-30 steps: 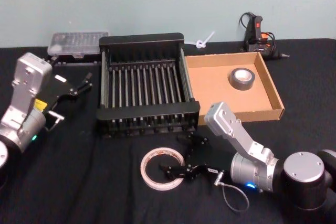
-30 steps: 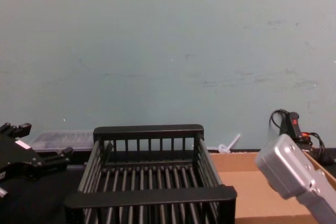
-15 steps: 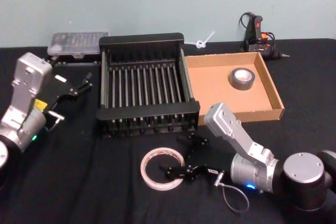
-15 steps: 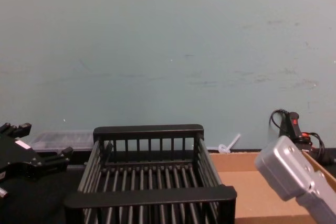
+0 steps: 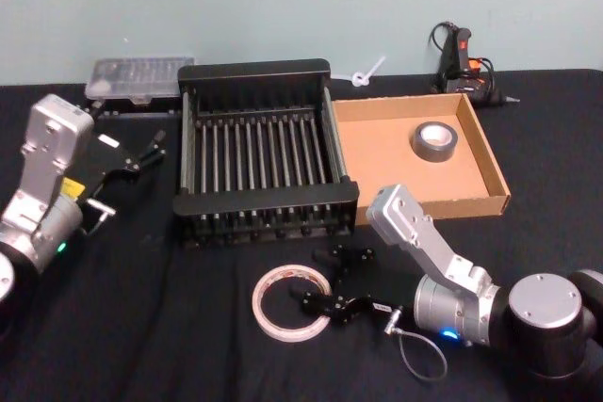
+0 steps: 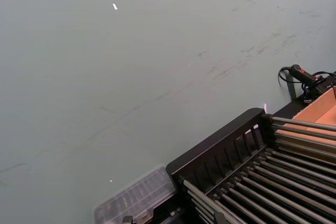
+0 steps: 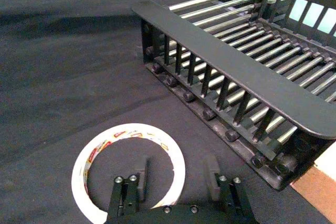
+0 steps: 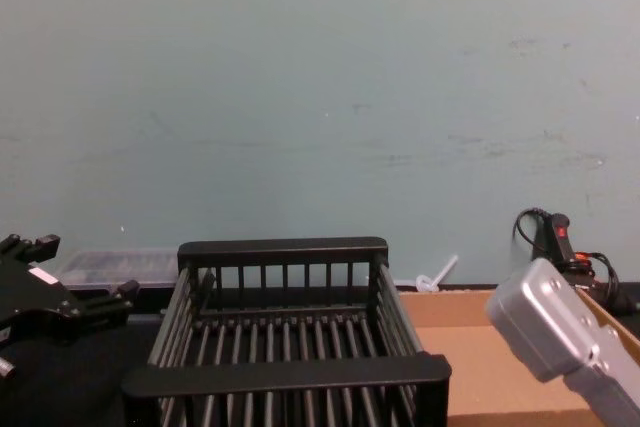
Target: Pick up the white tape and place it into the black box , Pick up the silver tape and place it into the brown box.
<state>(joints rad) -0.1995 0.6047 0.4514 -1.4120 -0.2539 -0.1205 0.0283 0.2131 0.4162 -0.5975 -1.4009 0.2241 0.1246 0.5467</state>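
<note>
Lying flat on the black table [image 5: 113,327], the white tape [image 5: 291,302] sits just in front of the black box [image 5: 259,152]; right gripper [image 5: 332,280] hovers at its edge w/ fingers spread apart. Silver tape [image 5: 434,142] rests in the brown box [image 5: 386,152]. Left gripper [image 5: 127,159] is parked left of the crate, fingers apart.

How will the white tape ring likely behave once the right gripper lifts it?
The white tape is a thin, wide ring lying flat, so probably light and slightly flexible. The right gripper, jaws open, straddles one wall; gripped there, it may hang tilted, and could roll if dropped on edge.
</note>
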